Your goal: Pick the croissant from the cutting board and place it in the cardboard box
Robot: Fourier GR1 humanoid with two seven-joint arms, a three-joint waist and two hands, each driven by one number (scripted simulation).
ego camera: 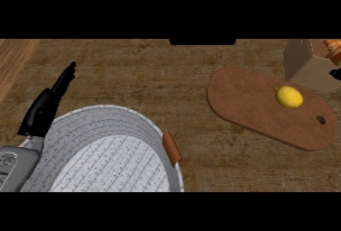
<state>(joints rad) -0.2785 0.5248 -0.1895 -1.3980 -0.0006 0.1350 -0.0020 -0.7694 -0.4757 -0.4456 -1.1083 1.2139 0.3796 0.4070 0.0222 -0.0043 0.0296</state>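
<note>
On the brown, wood-grained desk, the largest thing is a round grey woven basket with a small orange-brown leather tab on its rim, filling the near-left corner. Next in size is the oval reddish-brown wooden cutting board, lying slantwise toward the far-right; a hanging hole pierces its near-right end. At the far-right corner stands the tan cardboard box, its top open and touching or just past the board's far edge, a placing that keeps the carry from board to box short.

The left robot hand rises along the basket's left rim, its black fingers straight and pointing away, holding nothing; it seems to be resting out of the way. A dark shape at the right edge beside the box may be the right robot hand, but I cannot tell how its fingers stand.

On the board sits a small yellow rounded lemon, alone. The golden-brown croissant shows up at the box's opening, cut by the edge, just above that dark shape and well apart from the left robot hand. Judging by this, the placing is not done yet.
</note>
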